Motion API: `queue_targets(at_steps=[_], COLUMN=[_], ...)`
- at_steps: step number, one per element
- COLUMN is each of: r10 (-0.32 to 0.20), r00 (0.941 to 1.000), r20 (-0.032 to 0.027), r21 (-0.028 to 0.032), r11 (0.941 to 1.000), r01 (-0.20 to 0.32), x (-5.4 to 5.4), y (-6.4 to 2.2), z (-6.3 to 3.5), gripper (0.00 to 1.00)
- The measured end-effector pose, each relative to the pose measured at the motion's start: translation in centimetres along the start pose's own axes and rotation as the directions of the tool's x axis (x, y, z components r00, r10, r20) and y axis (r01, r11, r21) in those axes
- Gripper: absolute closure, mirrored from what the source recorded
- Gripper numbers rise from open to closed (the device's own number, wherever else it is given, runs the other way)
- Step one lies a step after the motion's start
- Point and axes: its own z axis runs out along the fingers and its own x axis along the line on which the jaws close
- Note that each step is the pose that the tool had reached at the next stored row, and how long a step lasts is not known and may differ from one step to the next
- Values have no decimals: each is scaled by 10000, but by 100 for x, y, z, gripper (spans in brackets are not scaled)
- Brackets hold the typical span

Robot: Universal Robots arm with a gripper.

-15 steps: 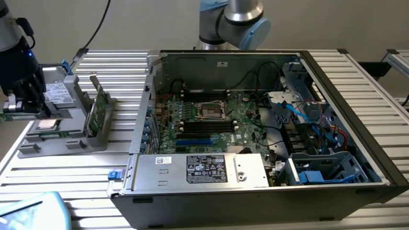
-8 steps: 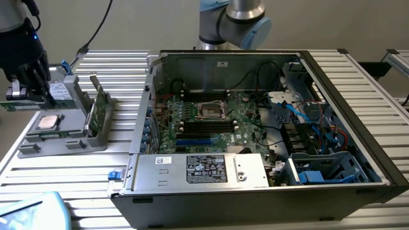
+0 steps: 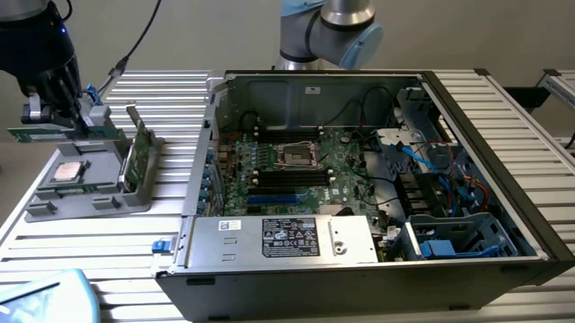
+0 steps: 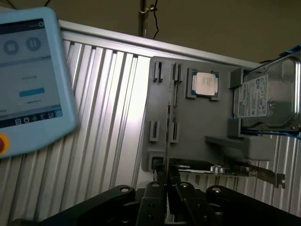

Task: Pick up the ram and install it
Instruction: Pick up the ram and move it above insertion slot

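1. A ribbed metal table [image 3: 54, 256] holds a grey tray [image 3: 90, 192] and an open computer case [image 3: 359, 276].
2. In the upper left of the exterior view, the gripper [image 3: 64, 124] has its fingers pressed close. They pinch the ram [image 3: 29, 133], a thin green stick, just above the tray.
3. The step looks like lifting the ram off the tray. It is best held tight and level, clear of the tall card [image 3: 134, 151] standing nearby.
4. Part of the ram hides behind the fingers, so I cannot tell how deep the grip goes.

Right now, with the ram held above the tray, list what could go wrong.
1. The ram juts sideways from the jaws; it may tilt or slip in transit.
2. The upright card and the case wall stand between it and the motherboard; a low pass could clip them.
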Motion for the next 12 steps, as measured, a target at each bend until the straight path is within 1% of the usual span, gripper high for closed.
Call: queue_targets(at_steps=[4, 9, 11, 12], r10=[-28, -72, -84, -89], r00=[9998, 9985, 9981, 9979], r20=[218, 538, 618, 643], r21=[0, 21, 27, 30], r11=[10000, 10000, 10000, 10000], r01=[28, 71, 83, 87], x=[11, 28, 34, 38], y=[-109, -253, -317, -352], z=[-80, -166, -219, -253], gripper=[86, 86, 86, 86])
